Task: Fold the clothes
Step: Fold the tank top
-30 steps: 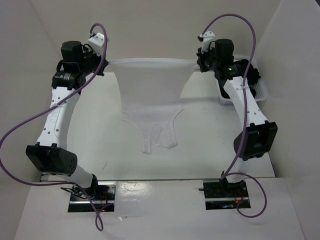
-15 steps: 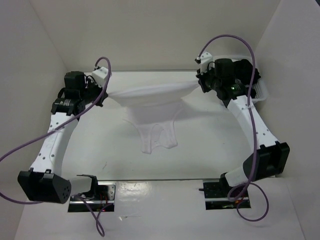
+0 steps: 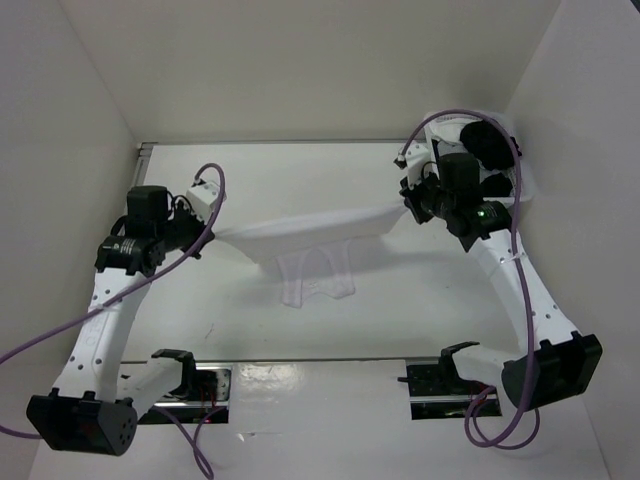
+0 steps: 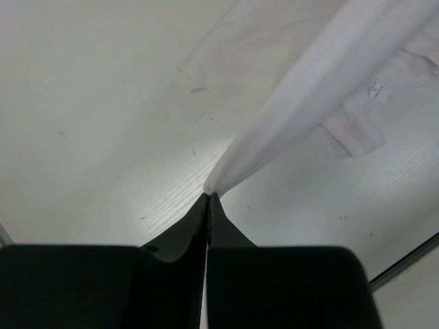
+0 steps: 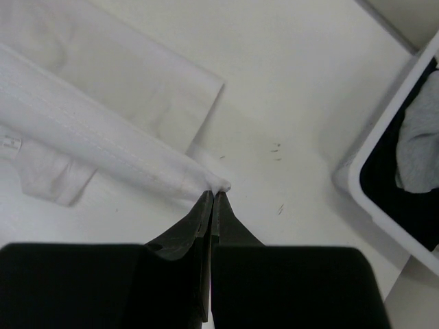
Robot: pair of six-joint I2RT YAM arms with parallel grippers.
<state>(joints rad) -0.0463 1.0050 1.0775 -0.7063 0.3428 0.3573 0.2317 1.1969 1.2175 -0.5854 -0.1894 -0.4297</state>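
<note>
The clothes [image 3: 310, 240], a thin white garment, are stretched in a band between my two grippers low over the table, with the lower part lying on the table [image 3: 200, 300] toward the front. My left gripper [image 3: 218, 228] is shut on the garment's left corner [image 4: 214, 184]; in the left wrist view the black jaws [image 4: 208, 199] meet on the cloth tip. My right gripper [image 3: 400, 212] is shut on the right corner [image 5: 218, 184], and in the right wrist view the hem [image 5: 103, 137] runs away to the upper left.
A white basket [image 3: 500, 150] stands at the back right behind the right arm, with grey cloth [image 5: 418, 151] inside it and its rim [image 5: 384, 157] close to the right gripper. White walls enclose the table on three sides.
Both grippers have come down and toward the near side with the garment's top edge. The hanging cloth has dropped, and more of it now lies folded over on the table.
</note>
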